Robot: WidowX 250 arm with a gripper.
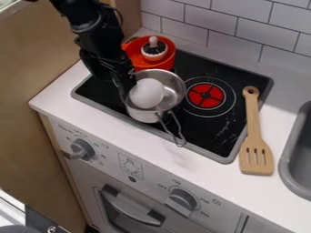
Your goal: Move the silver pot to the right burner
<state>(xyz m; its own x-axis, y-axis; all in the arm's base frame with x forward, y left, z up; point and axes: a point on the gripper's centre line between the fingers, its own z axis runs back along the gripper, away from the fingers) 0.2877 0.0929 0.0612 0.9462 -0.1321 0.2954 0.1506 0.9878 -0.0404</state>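
Note:
The black gripper (124,86) hangs from the upper left, its tip at the left rim of the silver pot (173,85). Whether it has hold of that rim, I cannot tell. The pot is over the left part of the black stovetop, and its wire handle points toward the front edge. Inside the pot lies a white, egg-shaped object (147,93). To the pot's right is the right burner (206,95), a red disc with dark markings inside thin rings.
Behind the silver pot stands an orange-red pot (166,62) with a white-and-dark knobbed object in it. A wooden slotted spatula (256,157) lies across the stove's right edge. The grey sink (288,168) is at the far right, and a tiled wall (237,27) rises behind.

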